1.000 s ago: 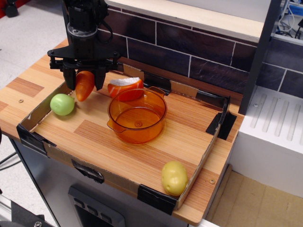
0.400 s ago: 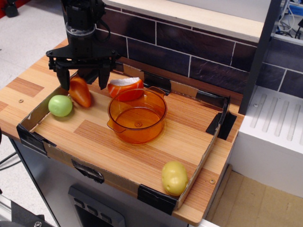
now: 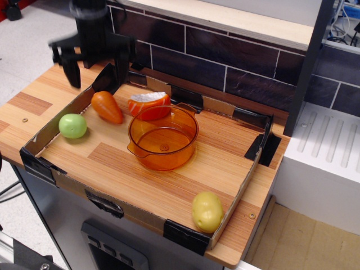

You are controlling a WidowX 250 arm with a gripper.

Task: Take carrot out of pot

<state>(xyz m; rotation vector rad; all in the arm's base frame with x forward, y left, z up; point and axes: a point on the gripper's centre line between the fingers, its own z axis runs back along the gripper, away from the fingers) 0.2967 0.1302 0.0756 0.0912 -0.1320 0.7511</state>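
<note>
The plain-orange carrot (image 3: 107,106) lies on the wooden tray floor, left of the pot and right of the green ball. The translucent orange pot (image 3: 163,137) stands near the tray's middle and looks empty. My gripper (image 3: 95,72) is open and empty, raised above the carrot near the tray's back left corner. Its image is motion-blurred.
A green ball (image 3: 73,125) lies at the tray's left side. An orange wedge with a white top (image 3: 148,104) sits just behind the pot. A yellow potato-like toy (image 3: 207,211) lies at the front right corner. Low cardboard walls (image 3: 56,123) edge the tray. A brick wall (image 3: 225,56) stands behind.
My gripper opened and let go of the carrot, which now lies on the tray floor. The gripper then rose up and away from it.
</note>
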